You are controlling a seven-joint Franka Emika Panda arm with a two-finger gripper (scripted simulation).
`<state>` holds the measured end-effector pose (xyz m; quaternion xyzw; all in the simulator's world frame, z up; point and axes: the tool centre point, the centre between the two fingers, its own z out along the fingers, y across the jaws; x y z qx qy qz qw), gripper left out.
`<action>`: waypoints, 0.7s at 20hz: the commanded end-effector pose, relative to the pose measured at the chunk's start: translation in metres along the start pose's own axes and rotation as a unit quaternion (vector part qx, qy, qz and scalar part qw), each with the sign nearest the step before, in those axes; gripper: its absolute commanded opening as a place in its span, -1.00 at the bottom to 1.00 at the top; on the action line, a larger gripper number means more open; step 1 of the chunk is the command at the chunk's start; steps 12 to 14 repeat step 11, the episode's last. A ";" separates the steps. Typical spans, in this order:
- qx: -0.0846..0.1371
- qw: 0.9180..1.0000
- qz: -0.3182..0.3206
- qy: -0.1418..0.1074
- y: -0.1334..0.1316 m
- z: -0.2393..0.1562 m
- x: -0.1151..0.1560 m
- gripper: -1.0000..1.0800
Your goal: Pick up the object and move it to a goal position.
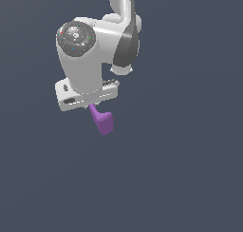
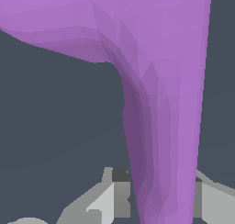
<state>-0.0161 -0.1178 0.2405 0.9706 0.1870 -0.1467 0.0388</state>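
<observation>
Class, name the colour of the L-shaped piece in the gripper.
Purple: the object shows best in the wrist view, shut between the gripper.

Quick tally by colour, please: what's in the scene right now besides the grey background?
Purple: 1, the L-shaped piece, held between the fingers of the gripper
White/grey: 1, the arm with its gripper
Total: 2

My arm (image 1: pixel 118 31) is glossy white, built from rounded, tube-like segments with a dark grey band at one joint. I see a dark grey round cap on the wrist, ringed with small knobs and tiny red, green and blue dots. The gripper (image 1: pixel 90 102) body is a flat white bar with a dark slot; in the wrist view its fingers (image 2: pixel 114 195) look pale grey with darker pads.
</observation>
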 end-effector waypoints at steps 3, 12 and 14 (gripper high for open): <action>0.000 1.000 0.000 0.000 0.019 -0.018 -0.031 -1.00; 0.000 1.000 -0.001 0.000 0.034 -0.032 -0.055 -1.00; 0.000 1.000 -0.001 0.000 0.034 -0.032 -0.055 -1.00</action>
